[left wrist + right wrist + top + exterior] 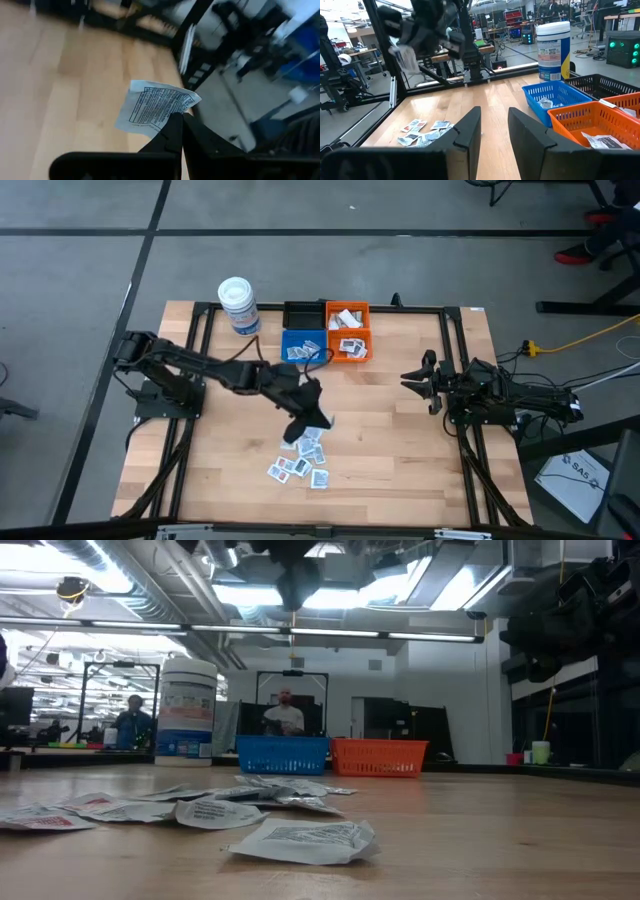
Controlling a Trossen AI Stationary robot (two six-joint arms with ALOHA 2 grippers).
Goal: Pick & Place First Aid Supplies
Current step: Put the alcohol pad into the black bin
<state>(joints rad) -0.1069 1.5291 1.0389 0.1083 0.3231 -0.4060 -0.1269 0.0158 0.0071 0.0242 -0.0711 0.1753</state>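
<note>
Step in hand: carry. One sachet is lifted off the bench [400, 430] and appears bound for a bin; the delivery is not yet done.

Left tool [308, 418]: clenched on a white sachet [152, 107] with blue print, pinched at one edge between the fingertips [175, 125], the rest of the packet hanging free. It sits raised above the bench, just behind the pile.

Loose first aid supplies [300, 465]: a scatter of flat sachets on the bench near its front edge, below and just beside the left tool.

Blue bin [304, 345] and orange bin [348, 333]: side by side at the rear of the bench, each already holding a few sachets.

Next move, as judged: travel rearward over a bin, then release without the light packet clinging.

Right tool [425, 383]: parted, grasping nothing, waiting at the bench's right side.
</note>
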